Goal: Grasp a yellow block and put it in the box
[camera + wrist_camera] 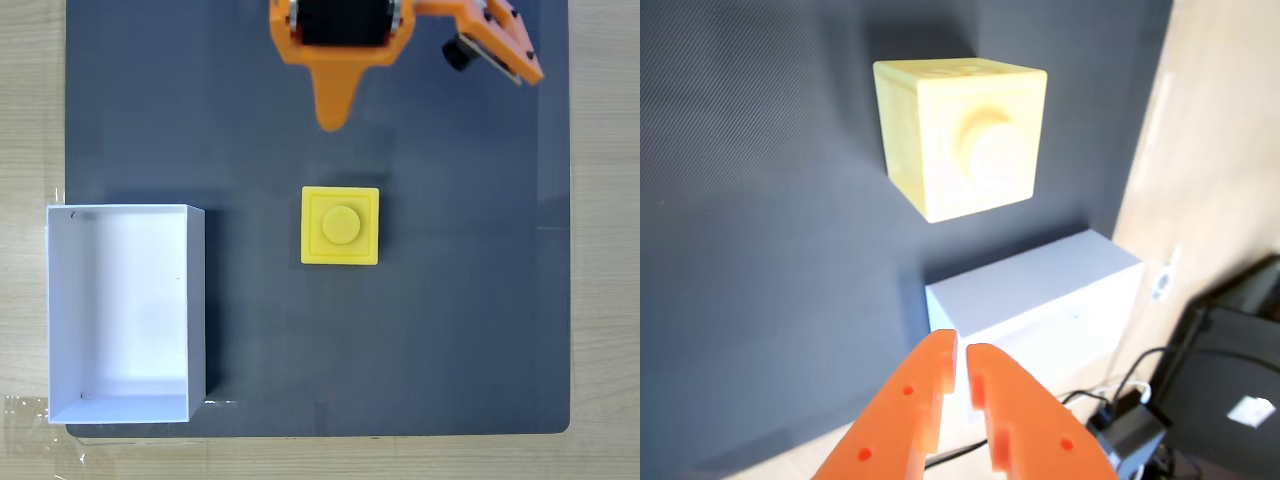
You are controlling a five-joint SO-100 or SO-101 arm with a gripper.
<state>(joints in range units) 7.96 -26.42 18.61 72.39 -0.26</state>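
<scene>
In the fixed view the yellow block (340, 226) sits stud-up mid-frame on the dark grey mat (450, 330), well apart from the white box (196, 300) at lower left. The orange gripper (962, 352), bottom centre in the wrist view, is nearly closed and holds nothing

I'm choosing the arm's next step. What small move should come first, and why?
Probably open the tool and ease it toward the yellow block: its fingers sit nearly together, apart from the block, which rests stud-up on the dark mat beside the box.
</scene>
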